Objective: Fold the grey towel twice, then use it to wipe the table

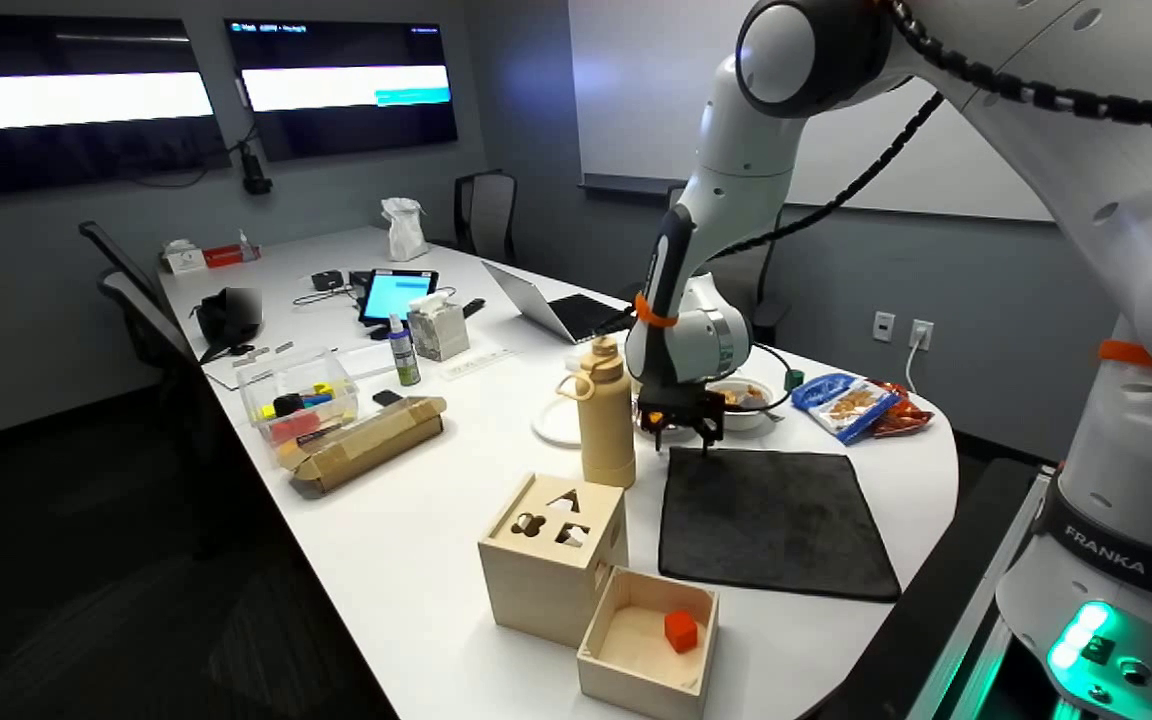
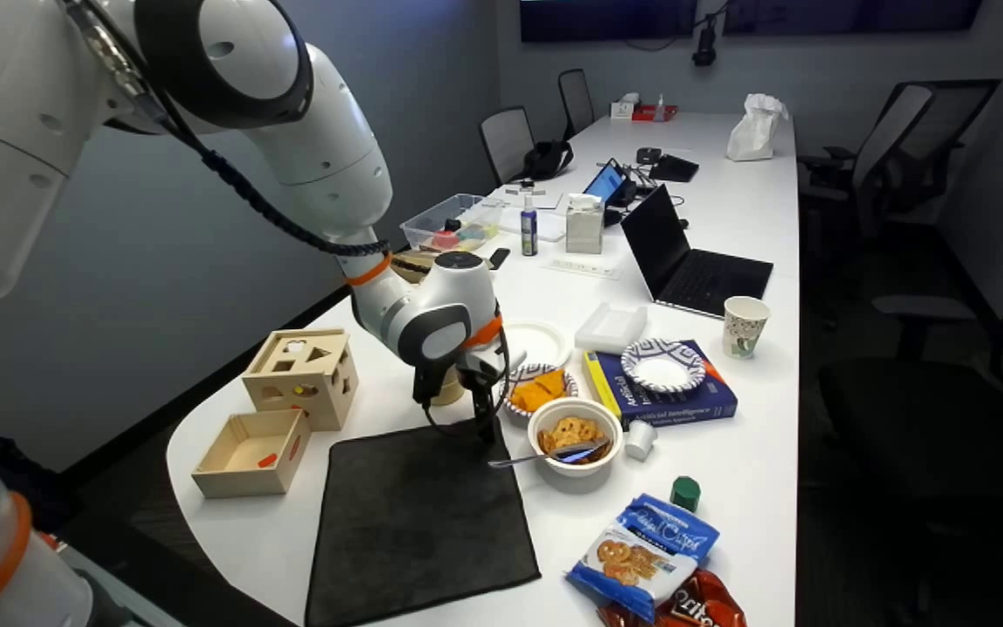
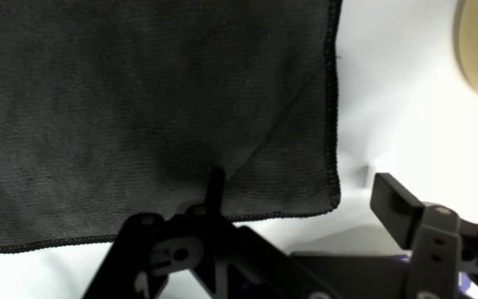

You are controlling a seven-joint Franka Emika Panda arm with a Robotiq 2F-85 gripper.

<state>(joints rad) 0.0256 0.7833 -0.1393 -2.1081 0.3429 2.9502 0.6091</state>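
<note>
Grey towel [image 1: 776, 525] flat out, gripper [image 1: 683, 432] poised at its corner

In an exterior view, there's the towel, unfolded on the white table [image 1: 406, 560], and the gripper is up at half past ten of it, right by the corner, fingers apart! The tan bottle [image 1: 606, 420] stands upright at ten, the wooden shape box [image 1: 541, 590] at nine, and at half past seven a wooden tray [image 1: 641, 690] carries a red block [image 1: 680, 631].

In an exterior view, clock centred on the towel: gripper near twelve, orange chips [image 2: 539, 389] at one, a white bowl [image 2: 587, 470] with a metal utensil [image 2: 519, 460] across it at two, the blue snack bag [image 2: 645, 544] bang on three.

Down to the wrist view, and cloth fills everything from nine to twelve! One finger [image 3: 215, 191], at six, is over the towel; the opposite finger [image 3: 394, 207], at four, is out past the edge, a wide gap between them. Is the first touching cloth? Cannot tell. A crease runs from its tip towards one o'clock.
</note>
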